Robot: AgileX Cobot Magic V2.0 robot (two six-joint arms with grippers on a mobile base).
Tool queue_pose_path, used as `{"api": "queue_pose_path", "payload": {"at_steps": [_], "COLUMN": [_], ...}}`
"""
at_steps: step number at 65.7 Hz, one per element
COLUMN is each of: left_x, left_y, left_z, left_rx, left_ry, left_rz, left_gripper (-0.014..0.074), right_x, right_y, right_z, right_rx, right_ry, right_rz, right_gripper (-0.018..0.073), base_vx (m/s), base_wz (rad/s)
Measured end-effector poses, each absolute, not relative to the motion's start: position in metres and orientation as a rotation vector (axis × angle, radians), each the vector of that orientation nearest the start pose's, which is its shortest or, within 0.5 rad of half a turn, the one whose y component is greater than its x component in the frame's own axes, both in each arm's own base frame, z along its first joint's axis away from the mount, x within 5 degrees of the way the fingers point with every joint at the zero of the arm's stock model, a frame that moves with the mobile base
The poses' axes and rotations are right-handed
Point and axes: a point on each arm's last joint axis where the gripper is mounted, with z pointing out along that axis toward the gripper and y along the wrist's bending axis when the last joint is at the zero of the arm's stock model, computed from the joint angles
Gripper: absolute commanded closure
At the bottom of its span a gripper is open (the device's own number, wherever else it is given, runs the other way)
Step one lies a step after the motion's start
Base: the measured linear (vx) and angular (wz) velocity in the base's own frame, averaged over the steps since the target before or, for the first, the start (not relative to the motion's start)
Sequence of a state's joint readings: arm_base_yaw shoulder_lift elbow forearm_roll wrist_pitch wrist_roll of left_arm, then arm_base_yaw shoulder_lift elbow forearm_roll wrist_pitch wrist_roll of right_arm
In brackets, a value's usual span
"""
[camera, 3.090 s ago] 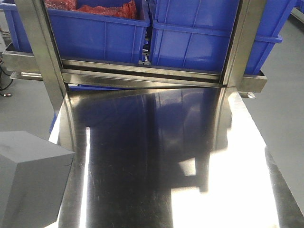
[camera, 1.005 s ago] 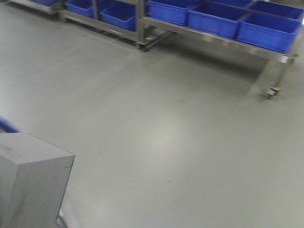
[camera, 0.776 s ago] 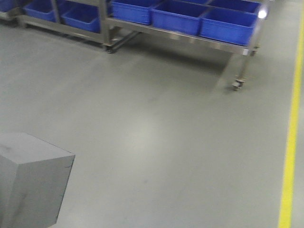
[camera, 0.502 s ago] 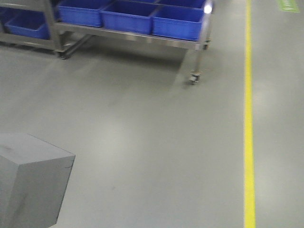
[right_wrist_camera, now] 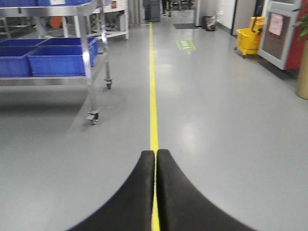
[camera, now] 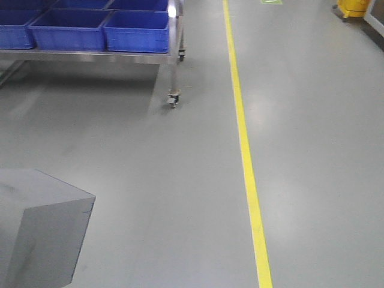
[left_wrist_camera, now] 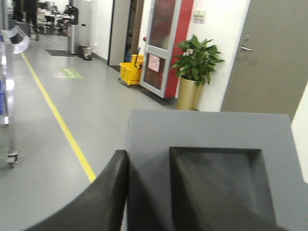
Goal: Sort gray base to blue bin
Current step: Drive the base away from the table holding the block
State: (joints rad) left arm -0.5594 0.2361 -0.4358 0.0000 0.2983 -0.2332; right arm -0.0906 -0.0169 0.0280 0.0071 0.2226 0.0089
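The gray base [left_wrist_camera: 207, 144] fills the lower part of the left wrist view, its darker square recess [left_wrist_camera: 226, 183] facing the camera. My left gripper [left_wrist_camera: 149, 192] is shut on one wall of it: one black finger [left_wrist_camera: 106, 192] presses the outside and the other sits in the recess. In the front view the same gray base [camera: 42, 228] hangs at the lower left, above the floor. Blue bins stand in a row on a wheeled steel rack, the nearest blue bin [camera: 138, 30] far off at the upper left; they also show as blue bins [right_wrist_camera: 57, 60] in the right wrist view. My right gripper [right_wrist_camera: 155, 153] is shut and empty.
A yellow floor line [camera: 246, 162] runs away across the gray floor. The rack's leg ends in a caster [camera: 173, 101]. A yellow mop bucket [left_wrist_camera: 130, 72], a potted plant [left_wrist_camera: 196, 67] and doors stand along the wall on the right side.
The front view has swung right: the steel table and near bins are gone, the rack of bins slid to the upper left, the yellow line came to the middle. The gray base stays gripped.
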Motion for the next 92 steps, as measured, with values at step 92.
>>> {"api": "queue_pose_path", "payload": {"at_steps": [92], "left_x": [0.0506], "left_y": [-0.0317], "left_z": [0.3175], "left_rx": [0.262], "left_ry": [1.595], "left_rz": [-0.617], "left_gripper": [0.0603], "right_x": [0.0551], "right_y": [-0.0049], "right_z": [0.1845], "right_rx": [0.090], "right_ry": [1.715], "right_rz": [-0.054], "right_gripper": [0.0564], "base_vx": [0.30], "base_wz": [0.02]}}
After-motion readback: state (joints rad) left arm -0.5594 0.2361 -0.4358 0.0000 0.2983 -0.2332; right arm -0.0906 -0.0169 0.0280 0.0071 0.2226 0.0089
